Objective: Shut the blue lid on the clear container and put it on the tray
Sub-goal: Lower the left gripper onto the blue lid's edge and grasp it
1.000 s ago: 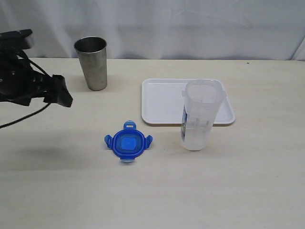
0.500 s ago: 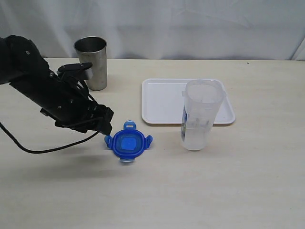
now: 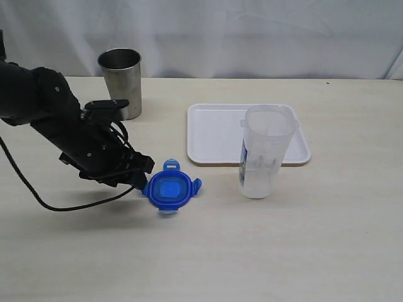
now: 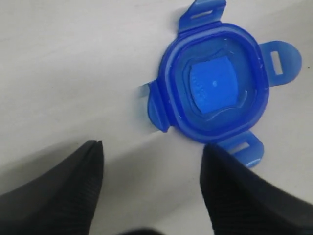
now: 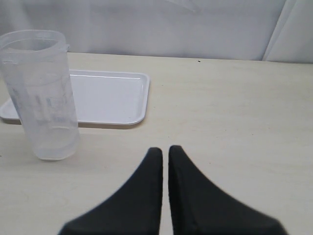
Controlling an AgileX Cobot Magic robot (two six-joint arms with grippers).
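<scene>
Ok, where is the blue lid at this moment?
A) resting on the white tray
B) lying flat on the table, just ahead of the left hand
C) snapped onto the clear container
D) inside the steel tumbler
B: the blue lid lies flat on the table just ahead of the open left hand, not gripped, while the clear container stands uncapped.

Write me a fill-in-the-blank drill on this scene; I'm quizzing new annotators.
The ____ lid lies on the table by the left gripper.
The clear container stands ____, off the tray.
The right gripper is ____.
Missing: blue; upright; shut.
</scene>
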